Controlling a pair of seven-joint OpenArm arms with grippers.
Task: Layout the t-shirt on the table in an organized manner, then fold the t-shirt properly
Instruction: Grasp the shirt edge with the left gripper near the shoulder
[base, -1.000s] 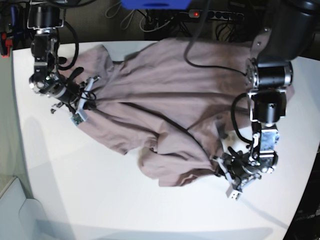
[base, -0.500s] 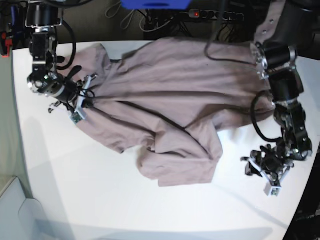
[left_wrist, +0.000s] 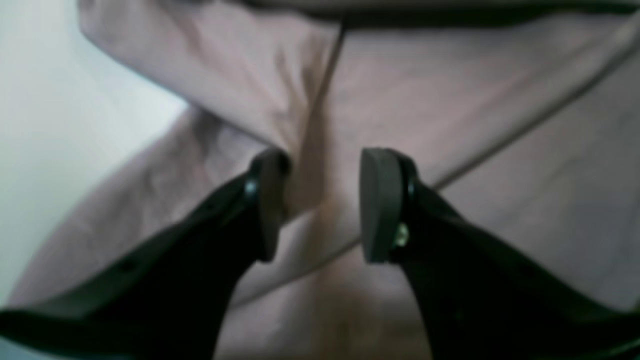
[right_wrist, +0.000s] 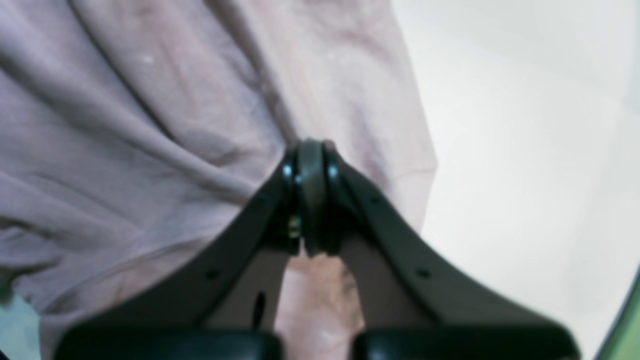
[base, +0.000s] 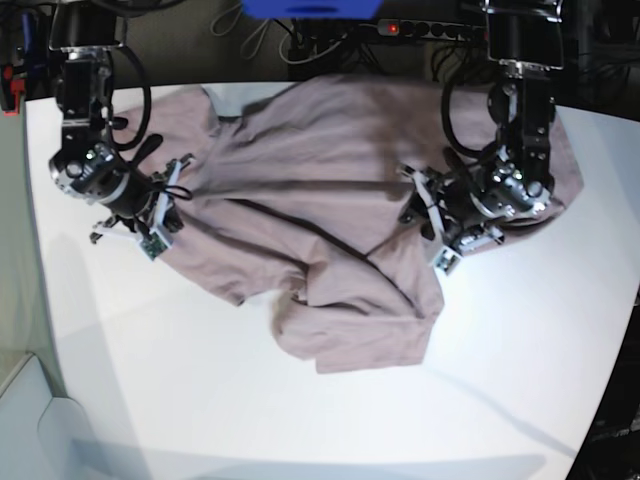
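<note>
Right end effector (right_wrist: 311, 200) clamped on crumpled dusty-mauve cotton t-shirt (base: 330, 200); left end effector (left_wrist: 320, 205) parted above a fold, risking a multi-layer pinch.

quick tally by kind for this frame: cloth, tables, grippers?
t-shirt: 1
table: 1
grippers: 2, the left gripper with jaws apart over the cloth, the right gripper with jaws shut on the t-shirt
Total: 4

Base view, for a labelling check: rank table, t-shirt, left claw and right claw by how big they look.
1. table
2. t-shirt
3. left claw and right claw: alike, too close to rank.
</note>
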